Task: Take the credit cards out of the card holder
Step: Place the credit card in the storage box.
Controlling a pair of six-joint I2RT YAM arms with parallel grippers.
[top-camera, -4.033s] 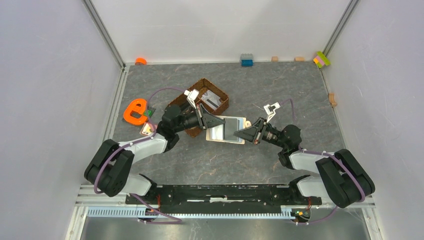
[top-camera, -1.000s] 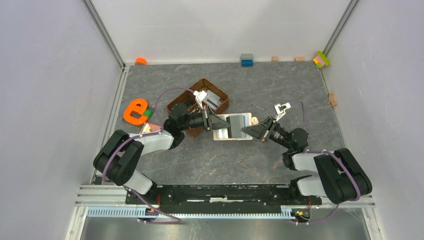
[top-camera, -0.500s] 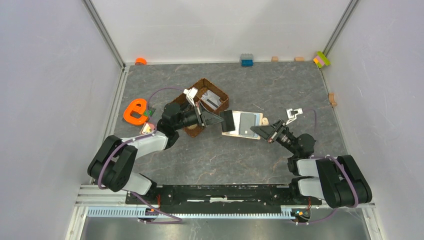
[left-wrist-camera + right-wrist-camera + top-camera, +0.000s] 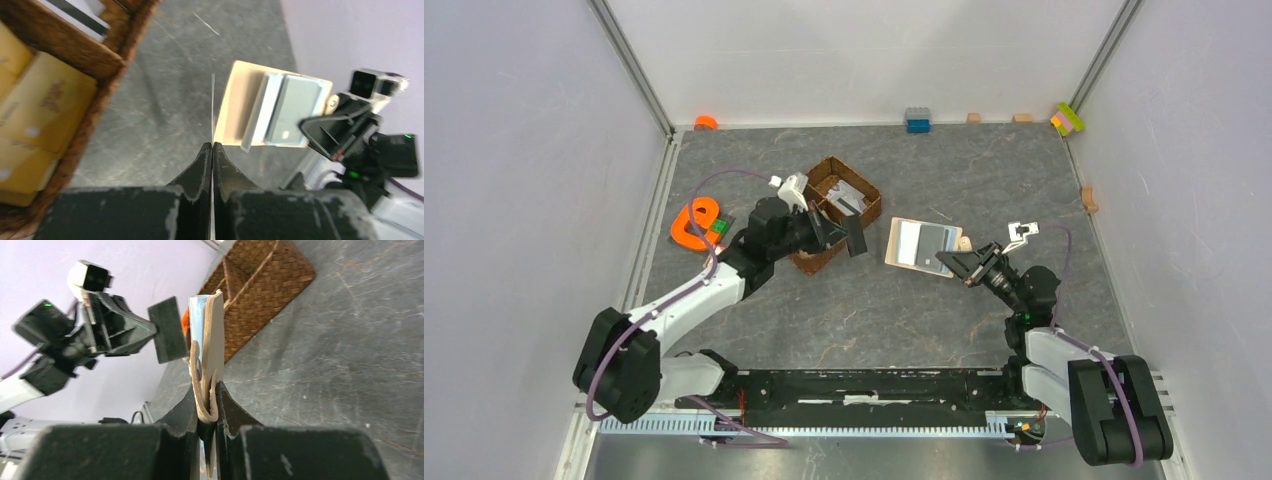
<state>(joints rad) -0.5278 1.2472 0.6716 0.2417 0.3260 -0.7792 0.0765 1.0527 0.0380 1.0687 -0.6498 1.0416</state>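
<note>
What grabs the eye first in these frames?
Mid-table, the left gripper is shut on a credit card, holding it apart from the card holder, beside the wicker basket. The right gripper pinches the open card holder by one edge, with its clear sleeves facing up.

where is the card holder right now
In the top view, the card holder is right of centre, pinched at its right edge by the right tool, just right of the wicker basket.

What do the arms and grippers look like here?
The left arm and right arm have black joints and pale grey-white links, with a purple cable running along each. The left gripper and right gripper have black tapered fingers and a small white camera block on the wrist.
</note>
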